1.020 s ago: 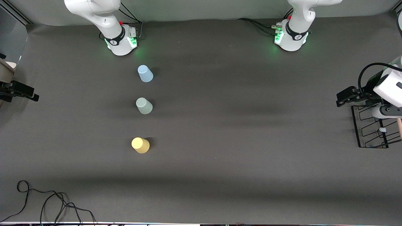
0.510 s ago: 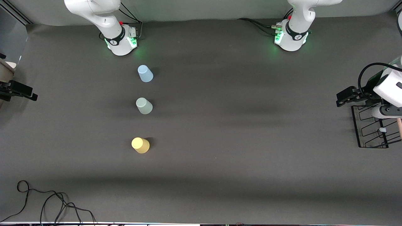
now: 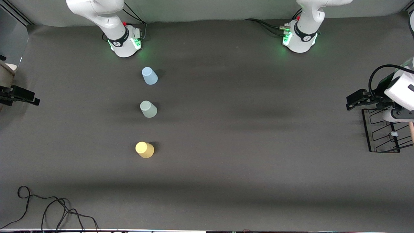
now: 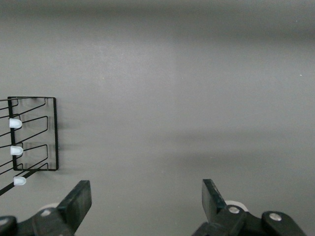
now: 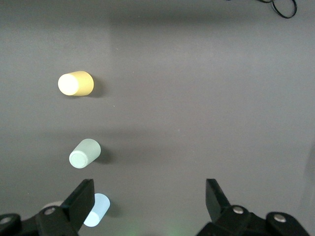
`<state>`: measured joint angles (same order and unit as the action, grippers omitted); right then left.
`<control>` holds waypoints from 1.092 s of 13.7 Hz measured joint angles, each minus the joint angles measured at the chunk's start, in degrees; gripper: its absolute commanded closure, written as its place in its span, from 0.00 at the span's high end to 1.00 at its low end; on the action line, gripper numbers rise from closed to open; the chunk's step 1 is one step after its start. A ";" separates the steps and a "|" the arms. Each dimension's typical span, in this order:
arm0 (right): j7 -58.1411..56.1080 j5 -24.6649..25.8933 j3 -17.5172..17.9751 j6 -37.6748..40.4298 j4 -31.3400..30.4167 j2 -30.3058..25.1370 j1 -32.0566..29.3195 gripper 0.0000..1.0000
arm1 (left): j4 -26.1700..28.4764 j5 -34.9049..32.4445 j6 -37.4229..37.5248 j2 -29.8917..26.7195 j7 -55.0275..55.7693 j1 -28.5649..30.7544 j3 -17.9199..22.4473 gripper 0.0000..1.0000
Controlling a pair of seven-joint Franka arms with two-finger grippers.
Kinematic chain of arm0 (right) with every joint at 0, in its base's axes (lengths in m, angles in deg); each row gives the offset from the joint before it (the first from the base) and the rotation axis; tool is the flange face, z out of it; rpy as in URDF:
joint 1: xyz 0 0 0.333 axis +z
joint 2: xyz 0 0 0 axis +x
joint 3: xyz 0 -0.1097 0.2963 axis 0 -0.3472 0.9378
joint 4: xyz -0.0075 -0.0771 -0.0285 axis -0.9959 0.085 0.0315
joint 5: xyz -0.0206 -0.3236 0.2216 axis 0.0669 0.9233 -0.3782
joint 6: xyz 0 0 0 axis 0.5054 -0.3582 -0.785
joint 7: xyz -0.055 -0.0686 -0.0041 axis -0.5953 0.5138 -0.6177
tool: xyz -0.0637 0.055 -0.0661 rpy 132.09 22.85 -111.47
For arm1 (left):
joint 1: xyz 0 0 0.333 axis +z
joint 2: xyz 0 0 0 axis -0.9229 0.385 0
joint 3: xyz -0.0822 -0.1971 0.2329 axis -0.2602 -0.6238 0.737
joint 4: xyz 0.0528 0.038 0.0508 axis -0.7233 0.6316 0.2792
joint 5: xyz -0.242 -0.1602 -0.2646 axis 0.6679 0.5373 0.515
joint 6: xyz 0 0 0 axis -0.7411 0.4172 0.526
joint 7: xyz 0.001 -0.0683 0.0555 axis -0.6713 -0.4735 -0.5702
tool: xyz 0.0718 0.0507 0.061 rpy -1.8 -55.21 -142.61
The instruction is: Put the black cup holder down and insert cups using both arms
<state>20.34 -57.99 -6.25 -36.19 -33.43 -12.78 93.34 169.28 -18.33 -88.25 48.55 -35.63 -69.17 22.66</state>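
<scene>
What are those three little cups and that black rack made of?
The blue cup, green-grey cup and yellow cup look like matte, slightly translucent plastic, with soft, even colour. The black cup holder appears to be thin coated metal wire, with pale, probably rubbery peg tips and a light wooden-looking rod.

dark grey table [image 3: 245,168], loose black cable [image 3: 55,210]

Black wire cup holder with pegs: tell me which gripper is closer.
Left. The left gripper hovers at the black wire cup holder's edge; the right gripper hangs at the table's right-arm end.
</scene>
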 measured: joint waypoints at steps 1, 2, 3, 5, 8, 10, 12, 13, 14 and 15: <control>-0.01 0.00 -0.03 0.00 0.00 0.10 -0.01 1.00 | 0.00 0.00 0.02 0.00 0.03 0.00 0.00 1.00; -0.03 0.00 -0.07 0.01 0.00 0.16 -0.02 1.00 | 0.00 0.00 0.03 0.00 0.07 0.00 0.03 1.00; -0.05 0.00 -0.10 0.02 0.00 0.18 -0.05 1.00 | 0.00 0.00 0.03 -0.01 0.13 0.00 0.07 1.00; -0.06 0.00 -0.11 0.03 0.00 0.18 -0.11 1.00 | -0.01 0.00 0.03 -0.04 0.22 0.00 0.10 1.00; -0.07 0.00 -0.11 0.05 0.00 0.19 -0.12 1.00 | -0.06 -0.03 0.03 -0.10 0.29 0.00 0.12 1.00; -0.07 0.00 -0.11 0.07 0.00 0.22 -0.12 1.00 | -0.18 -0.11 0.03 -0.31 0.29 0.05 0.27 1.00; -0.07 0.00 -0.12 0.08 0.00 0.26 -0.13 1.00 | -0.23 -0.20 0.09 -0.96 0.06 0.47 0.69 1.00; -0.07 0.00 -0.12 0.08 0.00 0.28 -0.13 1.00 | -0.23 -0.33 0.33 -1.43 -0.95 1.19 0.90 1.00; -0.07 0.00 -0.12 0.08 0.00 0.29 -0.14 1.00 | -0.23 -0.43 0.80 -1.86 -3.11 2.74 1.06 1.00; -0.08 0.00 -0.12 0.08 0.00 0.29 -0.16 1.00 | -0.23 -0.46 1.31 -2.18 -6.10 5.07 1.23 1.00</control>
<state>20.26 -57.99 -6.37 -36.11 -33.44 -12.49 93.18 169.05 -18.79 -86.94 46.37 -41.74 -64.11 23.89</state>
